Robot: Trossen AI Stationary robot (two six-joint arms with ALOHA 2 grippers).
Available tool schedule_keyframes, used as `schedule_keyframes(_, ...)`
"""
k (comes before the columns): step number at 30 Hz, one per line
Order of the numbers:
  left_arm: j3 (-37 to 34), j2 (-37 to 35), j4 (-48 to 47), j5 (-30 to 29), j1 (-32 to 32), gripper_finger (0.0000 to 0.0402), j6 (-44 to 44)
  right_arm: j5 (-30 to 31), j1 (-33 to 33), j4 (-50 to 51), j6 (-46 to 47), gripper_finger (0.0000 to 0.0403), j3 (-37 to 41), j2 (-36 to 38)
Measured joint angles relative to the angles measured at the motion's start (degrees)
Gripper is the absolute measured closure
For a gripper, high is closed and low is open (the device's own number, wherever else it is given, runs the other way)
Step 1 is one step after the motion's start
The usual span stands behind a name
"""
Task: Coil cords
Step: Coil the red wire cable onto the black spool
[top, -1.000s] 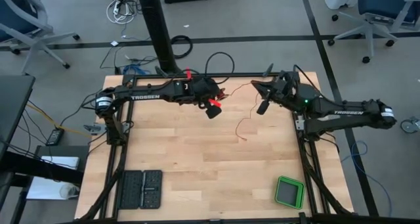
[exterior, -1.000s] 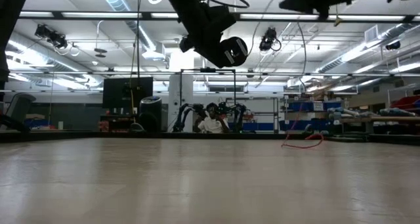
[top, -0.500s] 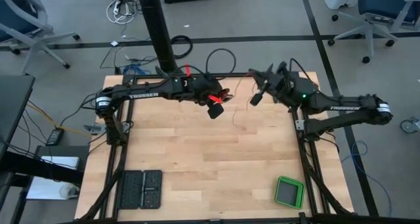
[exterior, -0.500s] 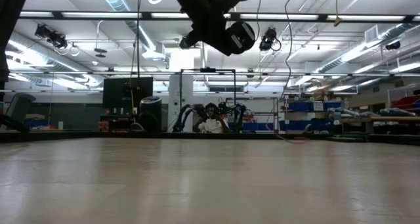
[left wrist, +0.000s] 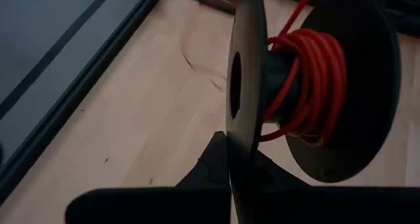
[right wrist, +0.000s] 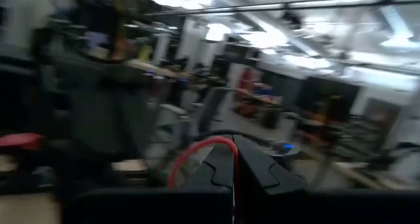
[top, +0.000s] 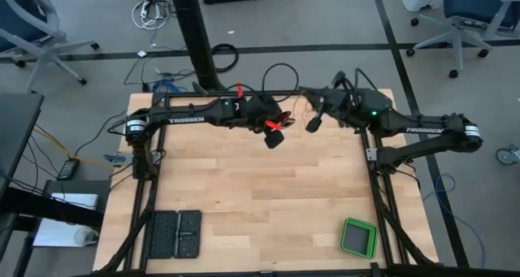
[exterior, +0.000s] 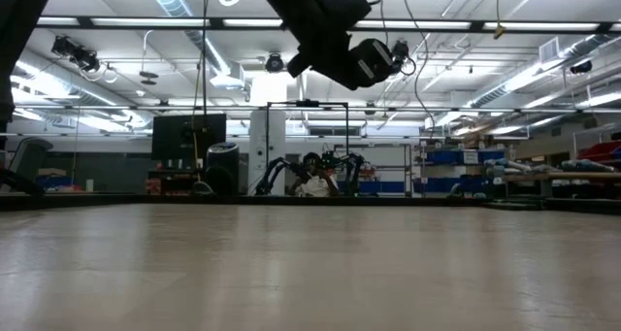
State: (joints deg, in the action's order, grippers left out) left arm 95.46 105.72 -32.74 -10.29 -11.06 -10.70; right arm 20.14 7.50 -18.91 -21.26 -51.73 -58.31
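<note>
The red-orange cord (left wrist: 314,73) is wound in several turns on the hub of a black two-disc spool (left wrist: 348,86). My left gripper (top: 272,133) is shut on that spool and holds it high over the table's far middle; the low view shows the spool (exterior: 361,61) at the top. One strand (top: 294,114) runs from the spool toward my right gripper (top: 311,123), which is shut on the cord just right of the spool. A thin slack strand (left wrist: 190,56) shows against the wood. My left gripper pinches the rim of the spool's nearer disc (left wrist: 231,129) between its two fingers, the disc edge-on between them. The fingers slant down and toward the table's right. The spool is lifted clear, its axle roughly level. My right gripper pinches the cord (right wrist: 223,140) between its two fingertips. The fingers point about level toward the table's left, high above the wood. From the tips the cord bends away in a slack loop (right wrist: 178,171).
A green box (top: 357,237) sits near the front right corner and a black ribbed tray (top: 176,233) near the front left. A black post (top: 199,41) stands behind the far edge. Bare wood (top: 260,204) lies between.
My right gripper has risen and gone left toward the spool, rolling as it went. The cord's loose tail, which lay on the table right of centre, is lifted off the wood. My left gripper with the spool has shifted slightly right.
</note>
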Motion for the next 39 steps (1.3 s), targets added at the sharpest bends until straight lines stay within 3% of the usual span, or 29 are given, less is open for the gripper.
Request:
schedule_keyframes(3, 0.0, 0.6, 2.4, 0.0, -0.8, 0.0401, -0.5, -4.7, 0.1, -0.3, 4.0, 0.0403, 0.0, -1.6)
schedule_keyframes(8, 0.0, 0.7, 8.6, 2.3, -3.0, 0.0401, -4.9, -5.7, -1.3, 0.4, 5.2, 0.0403, 0.0, -3.1)
schedule_keyframes(14, 0.0, 0.7, 18.9, 9.6, -5.6, 0.0397, -10.5, -4.5, -4.6, 0.2, 5.7, 0.0403, 0.0, -3.4)
schedule_keyframes(20, 0.0, 0.7, 27.3, 13.5, -6.5, 0.0397, -10.5, 0.4, -8.3, 3.8, 3.6, 0.0403, 0.0, -2.0)
schedule_keyframes(29, 0.0, 0.7, 41.7, 24.0, -6.8, 0.0396, -9.1, 1.4, -13.5, 10.5, 3.6, 0.0403, 0.0, 0.7)
schedule_keyframes(39, 0.0, 0.7, 52.2, 35.2, -5.0, 0.0396, -9.0, 1.5, -10.8, 17.2, 3.6, 0.0403, 0.1, 0.9)
